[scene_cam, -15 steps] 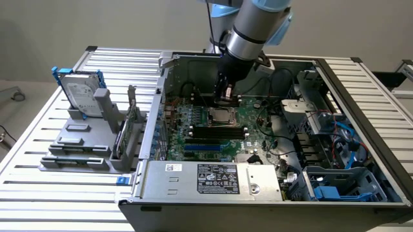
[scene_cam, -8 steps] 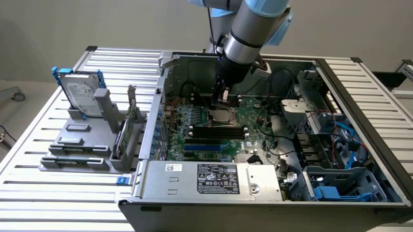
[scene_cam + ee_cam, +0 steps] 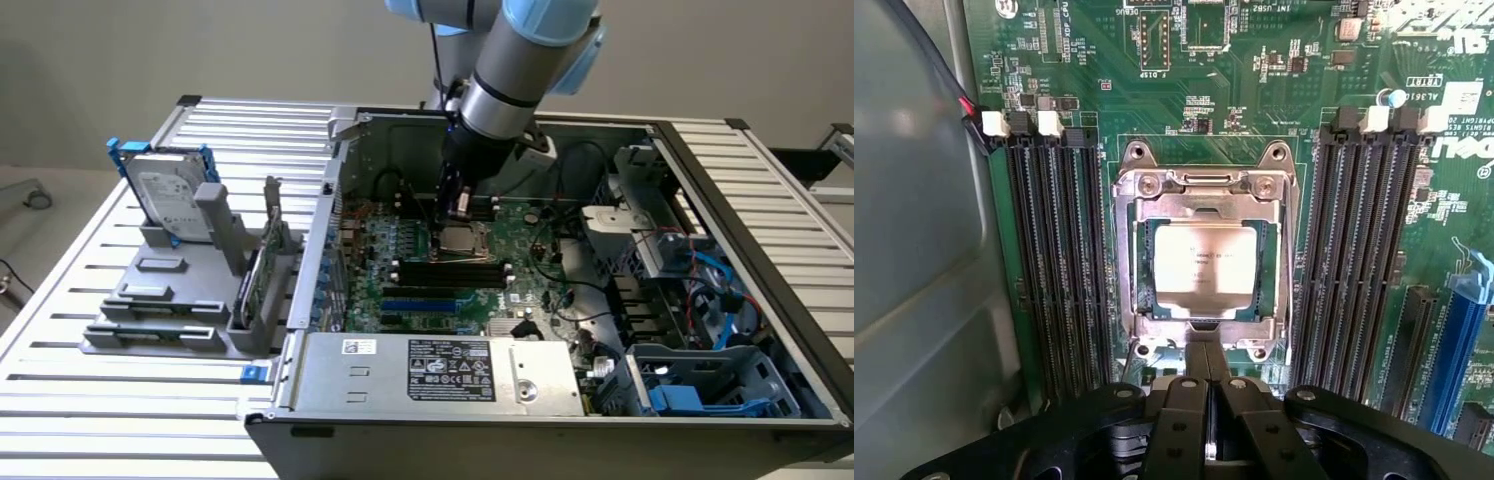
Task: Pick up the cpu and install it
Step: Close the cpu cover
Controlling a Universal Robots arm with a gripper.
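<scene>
The cpu (image 3: pixel 1205 257), a small square chip with a pale silver top, lies flat inside the metal-framed socket (image 3: pixel 1132 262) on the green motherboard (image 3: pixel 1254 80). In the exterior view the cpu (image 3: pixel 463 238) lies in the middle of the board inside the open computer case (image 3: pixel 400 375). My gripper (image 3: pixel 461 207) hangs just above it, reaching down into the case. In the wrist view my gripper (image 3: pixel 1206 400) has its black fingers pressed together at the near edge of the socket, apart from the chip, with nothing between them.
Black memory slots (image 3: pixel 1054 260) flank the socket on both sides. A hard drive (image 3: pixel 171 192) in a blue frame stands on a grey fixture (image 3: pixel 160 300) at the exterior view's left, outside the case. The power supply (image 3: pixel 434 372) lies along the case front, and cables and drive bays (image 3: pixel 694 290) crowd its right.
</scene>
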